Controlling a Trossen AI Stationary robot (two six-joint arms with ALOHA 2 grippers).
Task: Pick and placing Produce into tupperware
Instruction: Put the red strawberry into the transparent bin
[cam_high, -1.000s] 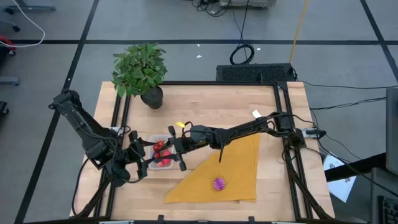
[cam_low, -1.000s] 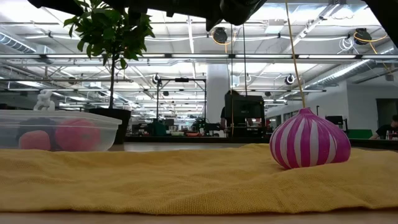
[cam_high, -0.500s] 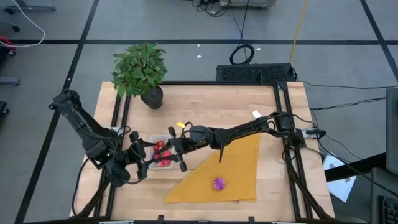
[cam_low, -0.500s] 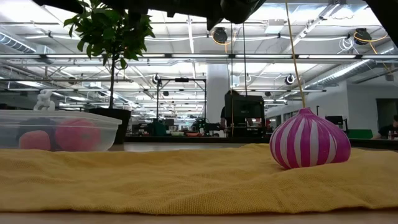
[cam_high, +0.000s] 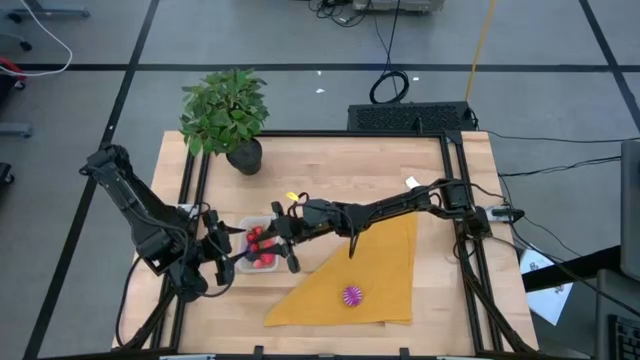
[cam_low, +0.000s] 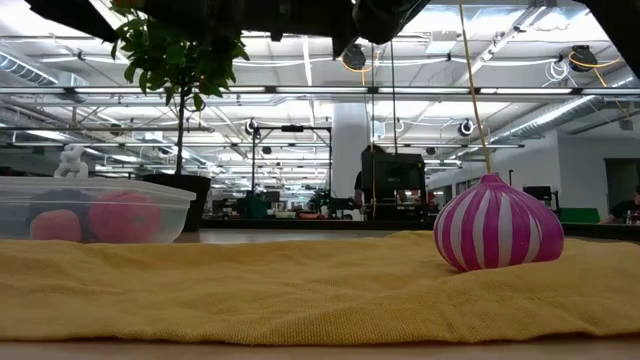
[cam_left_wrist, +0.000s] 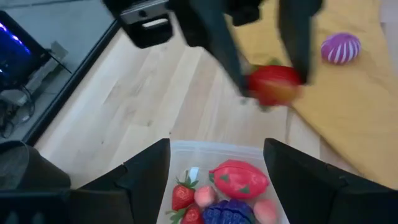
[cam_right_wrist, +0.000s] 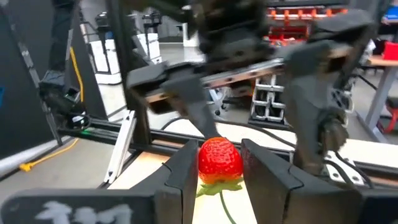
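The tupperware (cam_high: 258, 245), a small clear box, stands on the table left of the yellow cloth (cam_high: 375, 275); in it lie red strawberries, a red fruit and a purple one (cam_left_wrist: 231, 214). My left gripper (cam_high: 232, 255) is above the box's left end, its fingers part open. My right gripper (cam_high: 283, 240) reaches in from the right and is shut on a red strawberry (cam_right_wrist: 219, 158) high above the box. A magenta-and-white striped bulb (cam_low: 497, 222) rests on the cloth. My left gripper has nothing between its fingers, with the box below them. It comes from the table's left, slanting down. The box sits with its bottom on the table (cam_low: 95, 210). My right gripper pinches the strawberry's two sides (cam_right_wrist: 202, 160) between its two fingers (cam_right_wrist: 258, 171). The fingers lie level and come from the table's right. The strawberry (cam_left_wrist: 273, 84) is lifted clear, high over the box.
A potted green plant (cam_high: 228, 112) stands at the far left of the table. The yellow triangular cloth covers the near right part. Black frame rails (cam_high: 452, 200) run along the table's left and right sides. Bare wood lies at the far middle.
My right gripper has rolled slightly about its own line, keeping the strawberry in place above the box. My left gripper has tipped a little at the wrist and stays above the tupperware.
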